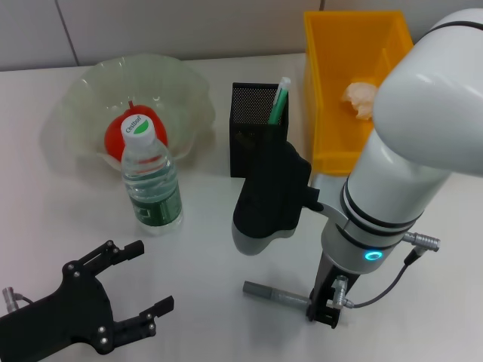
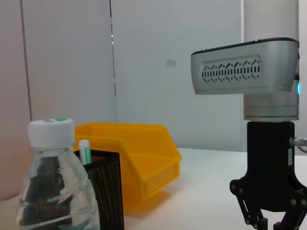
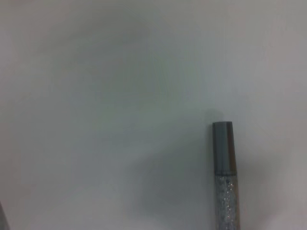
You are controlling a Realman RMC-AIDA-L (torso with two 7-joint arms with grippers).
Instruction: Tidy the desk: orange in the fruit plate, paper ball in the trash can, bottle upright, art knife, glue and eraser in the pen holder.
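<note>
The right gripper (image 1: 323, 311) stands at one end of the art knife (image 1: 275, 293), which stretches leftward from it on the desk (image 1: 204, 256). Beyond it stands the pen holder (image 1: 256, 132), with the trash can (image 1: 332, 90) to that holder's right holding the paper ball (image 1: 361, 98). Far left, beyond the left gripper (image 1: 147, 279), the bottle (image 1: 149, 181) stands before the fruit plate (image 1: 83, 98) holding the orange (image 1: 117, 136).

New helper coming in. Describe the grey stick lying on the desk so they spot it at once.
Start at the square black metal-mesh pen holder mid-desk, then come toward the robot to the white desktop under the right end effector. There lies the slim grey glitter-filled stick, flat on its side, the only loose item; the green-tipped one stands in the holder.
</note>
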